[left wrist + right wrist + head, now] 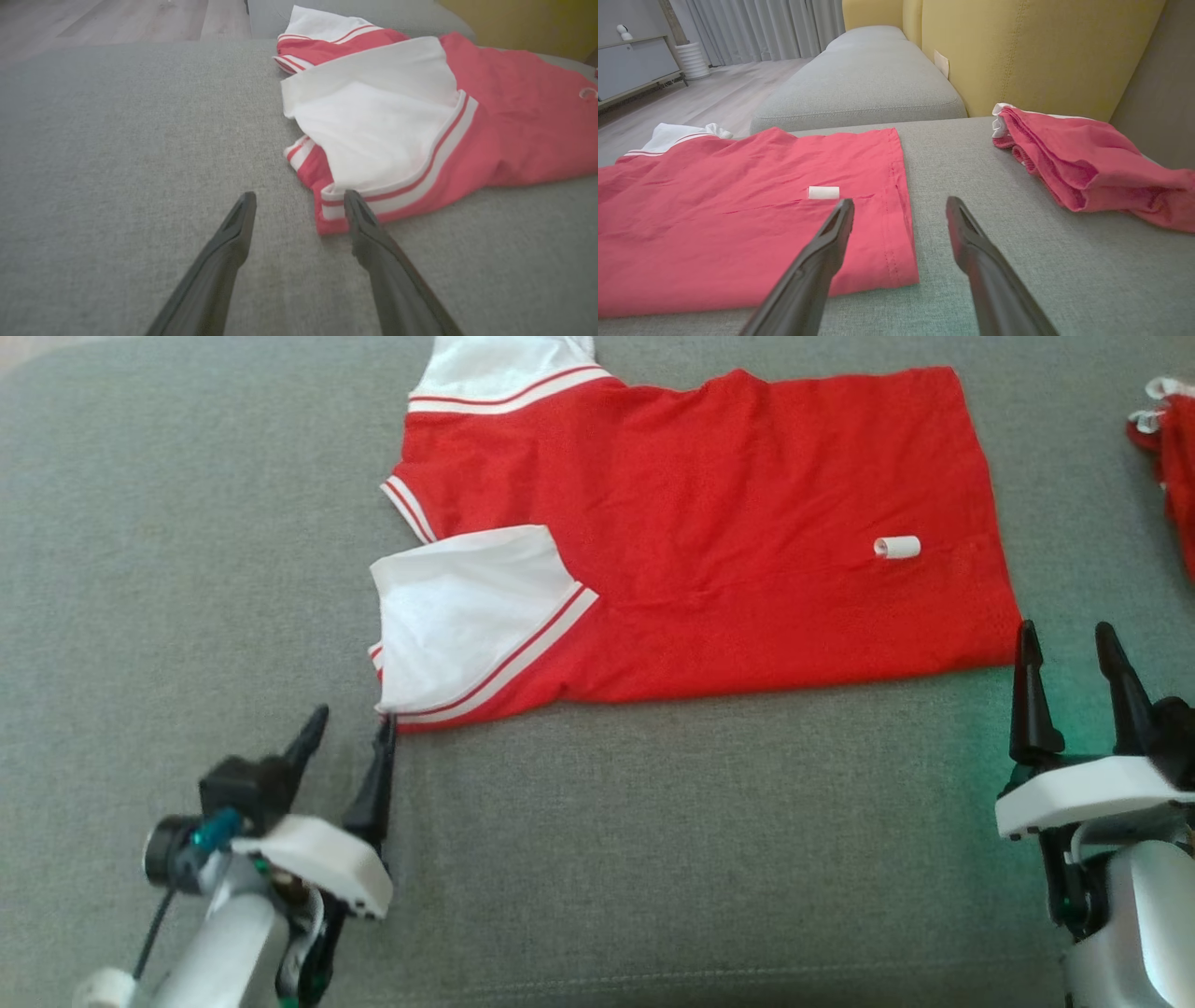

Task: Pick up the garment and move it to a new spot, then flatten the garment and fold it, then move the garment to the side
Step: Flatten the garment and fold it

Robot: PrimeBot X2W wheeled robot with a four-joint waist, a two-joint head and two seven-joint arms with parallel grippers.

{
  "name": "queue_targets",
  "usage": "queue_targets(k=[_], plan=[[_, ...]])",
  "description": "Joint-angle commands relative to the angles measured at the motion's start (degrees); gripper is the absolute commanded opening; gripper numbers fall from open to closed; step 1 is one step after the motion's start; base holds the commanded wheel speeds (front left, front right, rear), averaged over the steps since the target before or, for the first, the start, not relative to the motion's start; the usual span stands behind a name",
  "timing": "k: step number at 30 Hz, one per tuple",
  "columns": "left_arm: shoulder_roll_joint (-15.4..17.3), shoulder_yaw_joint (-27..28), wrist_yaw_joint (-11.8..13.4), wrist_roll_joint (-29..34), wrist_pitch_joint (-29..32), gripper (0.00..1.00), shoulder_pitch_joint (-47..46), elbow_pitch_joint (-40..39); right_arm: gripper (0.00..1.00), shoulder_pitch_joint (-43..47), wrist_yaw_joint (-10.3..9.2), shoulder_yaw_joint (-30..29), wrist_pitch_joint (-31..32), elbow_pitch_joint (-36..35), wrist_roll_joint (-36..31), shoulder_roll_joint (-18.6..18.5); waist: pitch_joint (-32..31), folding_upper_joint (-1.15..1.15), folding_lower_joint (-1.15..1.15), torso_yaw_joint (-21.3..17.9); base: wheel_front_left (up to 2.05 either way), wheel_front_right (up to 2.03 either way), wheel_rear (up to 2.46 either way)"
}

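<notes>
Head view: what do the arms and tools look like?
Both the left tool and right tool have two long black tapered fingers on a white plastic mount. The forearms are pale silver-grey. The left wrist carries a black block with a teal connector and a thin black cable.

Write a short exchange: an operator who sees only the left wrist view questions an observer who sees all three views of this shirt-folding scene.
Operator: Where is the right gripper?
Observer: It is open, beside the red shirt's near hem corner, gripping nothing.
Operator: Is anything else lying nearby?
Observer: A second red garment lies bunched to the robot's right, apart from the shirt.
</notes>
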Motion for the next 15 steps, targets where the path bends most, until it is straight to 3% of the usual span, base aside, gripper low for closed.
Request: queue_targets(k=[1, 15], plan=[[0.75, 2.74, -0.41, -0.02, -0.35, 1.0, -2.87, -0.74, 1.0, 0.29, -0.05, 0.94, -0.07, -2.13, -0.01, 0.06, 0.46, 0.0, 0.0, -0.35, 0.0, 0.0, 0.0], [-1.74, 2.28, -3.28, 0.24, -0.17, 1.0, -7.39, 9.97, 1.0, -0.67, -0.05, 0.12, 0.45, -2.25, 0.23, 0.69, 1.95, 0.0, 0.0, -0.88, 0.0, 0.0, 0.0]])
